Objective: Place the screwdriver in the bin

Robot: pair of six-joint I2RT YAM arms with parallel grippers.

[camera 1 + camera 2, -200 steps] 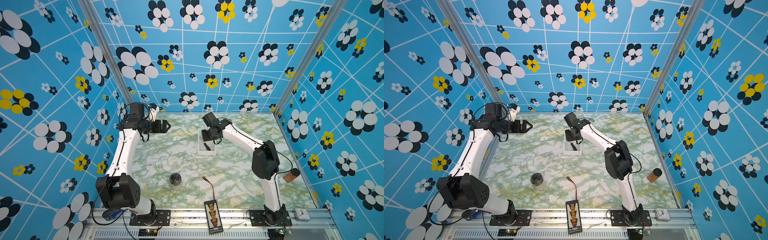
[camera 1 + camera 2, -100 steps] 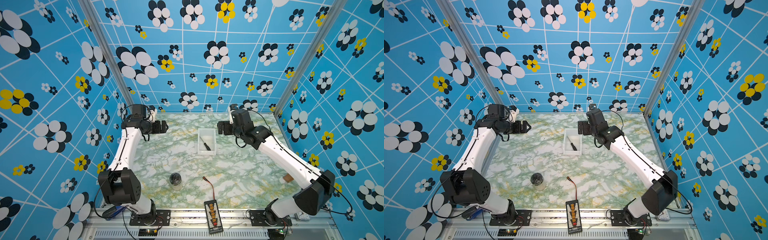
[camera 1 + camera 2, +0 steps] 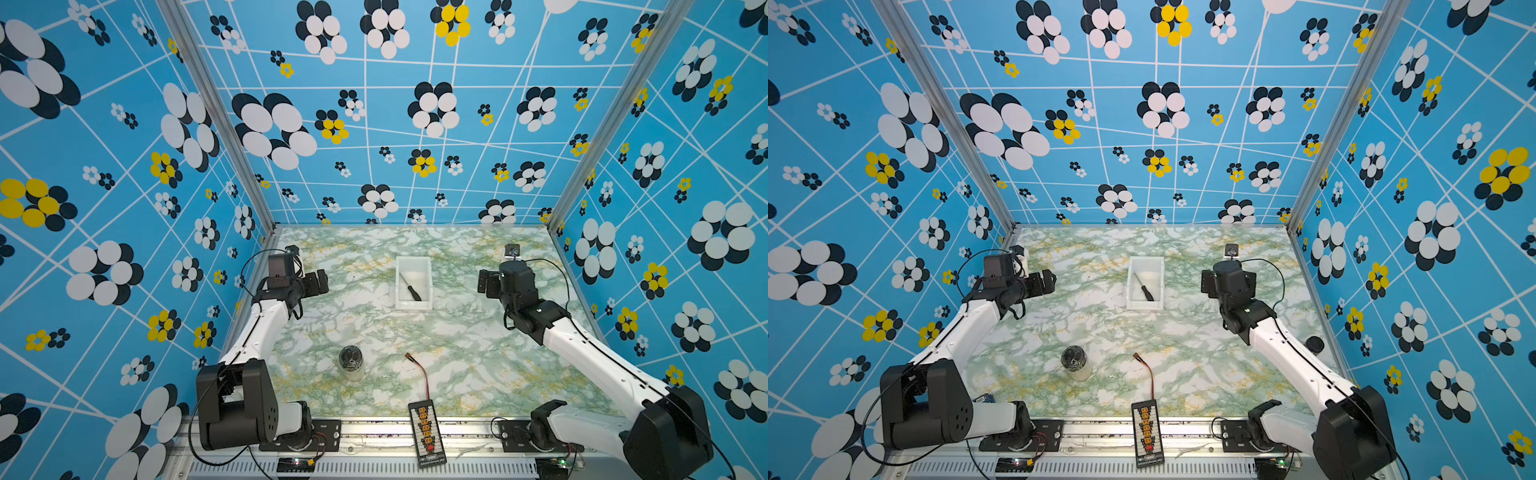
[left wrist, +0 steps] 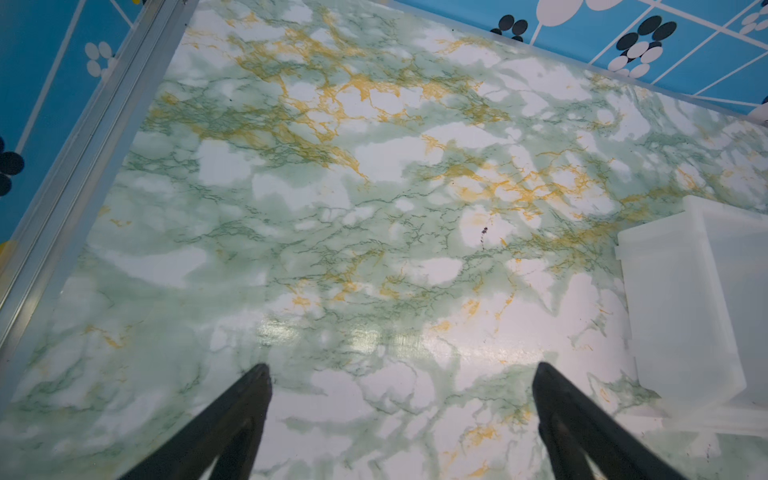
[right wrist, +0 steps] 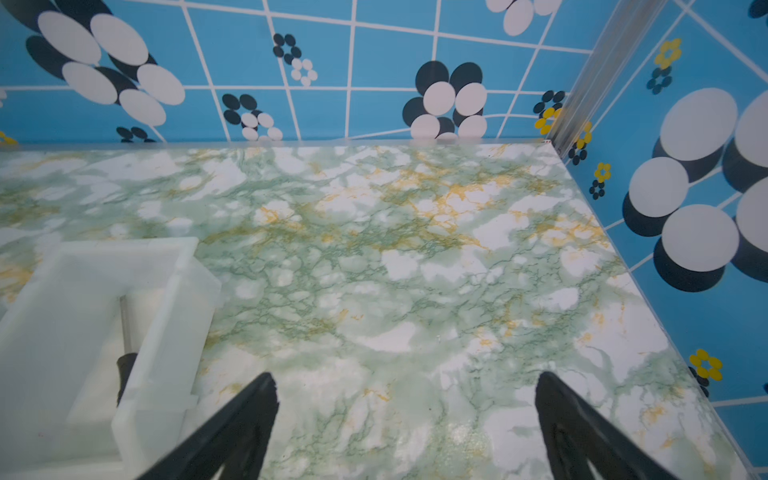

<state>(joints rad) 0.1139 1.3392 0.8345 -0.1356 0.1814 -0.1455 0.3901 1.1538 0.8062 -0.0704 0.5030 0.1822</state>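
At three o'clock from bin [image 3: 413, 304] with screwdriver [image 3: 410, 288] lying inside, park wide-open, empty right gripper [image 3: 483, 284] well clear of walls.

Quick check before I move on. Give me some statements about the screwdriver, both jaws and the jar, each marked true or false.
1. The screwdriver lies inside the bin. True.
2. The right jaws are shut on the screwdriver. False: they stand open and empty, off to the side of the bin.
3. The jar stands inside the bin. False: it stands on the table, apart from the bin and nearer the arms' bases.
4. The left jaws are open and hold nothing. True.
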